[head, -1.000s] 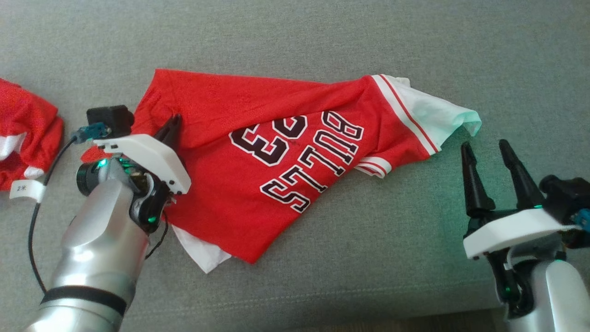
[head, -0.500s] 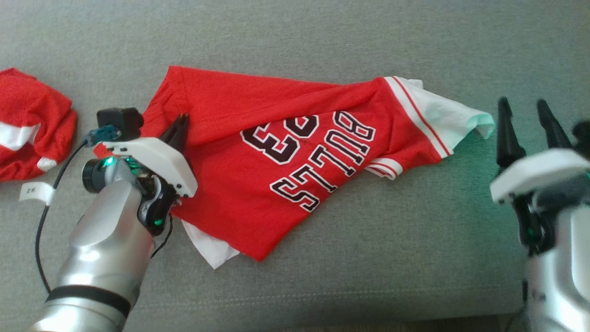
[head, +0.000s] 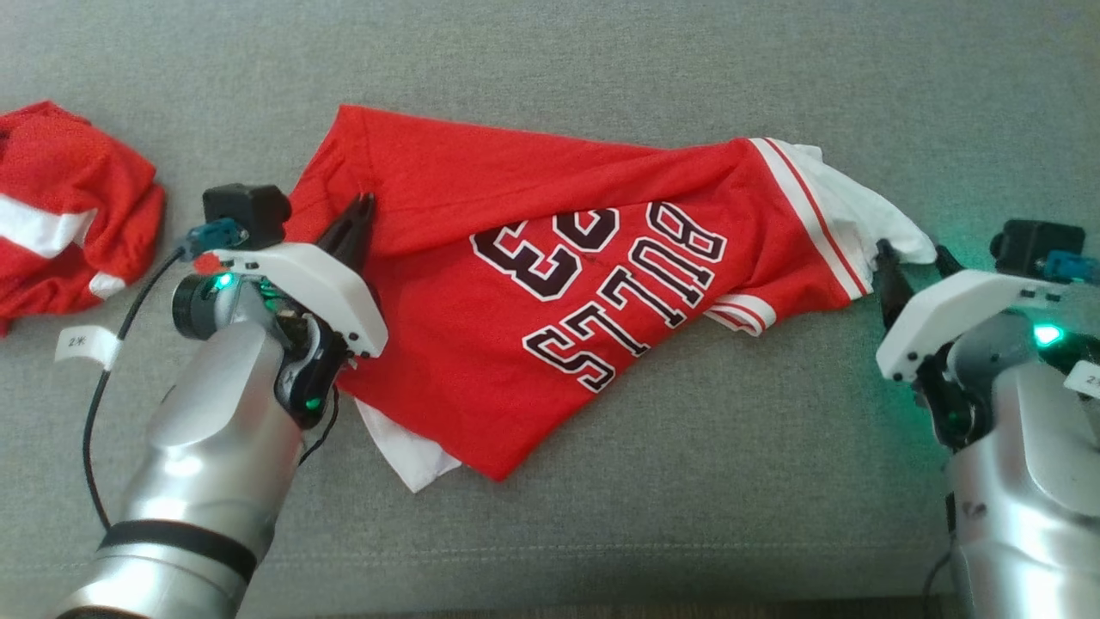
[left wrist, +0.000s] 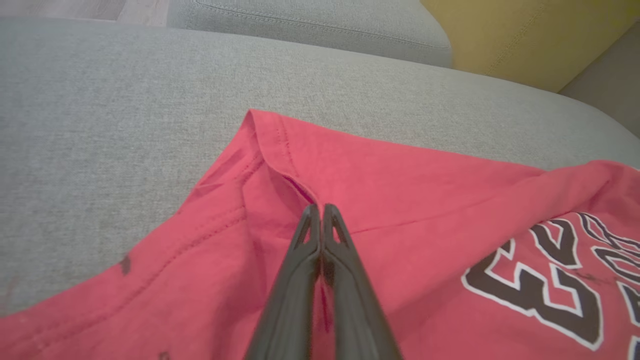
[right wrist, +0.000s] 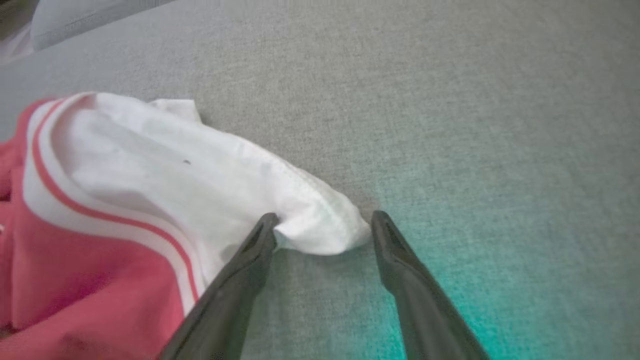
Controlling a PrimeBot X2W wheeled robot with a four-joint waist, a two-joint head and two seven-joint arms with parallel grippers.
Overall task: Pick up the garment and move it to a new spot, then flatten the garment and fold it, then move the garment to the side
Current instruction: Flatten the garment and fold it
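Observation:
The garment (head: pixel 550 284) is a red jersey with dark "BULLS 23" lettering and white sleeves, lying creased on the grey sofa cushion (head: pixel 687 69). My left gripper (head: pixel 364 205) rests on its left part, near the red hem. In the left wrist view the left gripper (left wrist: pixel 320 207) is shut, and a raised fold of the garment (left wrist: pixel 400 200) runs into its tips. My right gripper (head: pixel 915 256) is at the garment's right end. There the right gripper (right wrist: pixel 324 220) stands open, one finger on each side of the white sleeve (right wrist: pixel 200 170) tip.
A second red and white garment (head: pixel 69 198) lies bunched at the far left, with a white label (head: pixel 82 346) and a black cable beside my left arm. A yellow cushion (left wrist: pixel 525 35) shows behind the sofa. The seat's front seam (head: pixel 601 550) runs near the bottom.
The head camera has shifted. My right gripper has moved down and in to the white sleeve tip, which now sits between its open fingers. The left gripper stays shut on the red cloth.

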